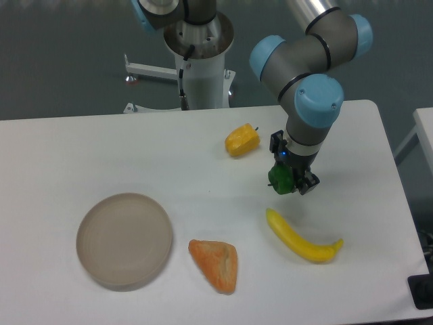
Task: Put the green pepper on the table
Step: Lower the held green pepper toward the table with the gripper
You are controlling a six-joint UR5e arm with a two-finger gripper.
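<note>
The tool (292, 181) grips the green pepper (279, 178); whether it touches the table (101, 149) cannot be told.

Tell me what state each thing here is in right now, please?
End effector: shut on the green pepper.
Green pepper: gripped; whether it touches the table cannot be told.
Yellow pepper: lying loose on the table.
Banana: lying flat, free.
Orange wedge-shaped toy: lying on the table.
Plate: empty, flat on the table.

The small glossy green pepper (278, 177) is clamped in the hand (292, 181); whether it touches the white table (101, 149) cannot be told.
</note>
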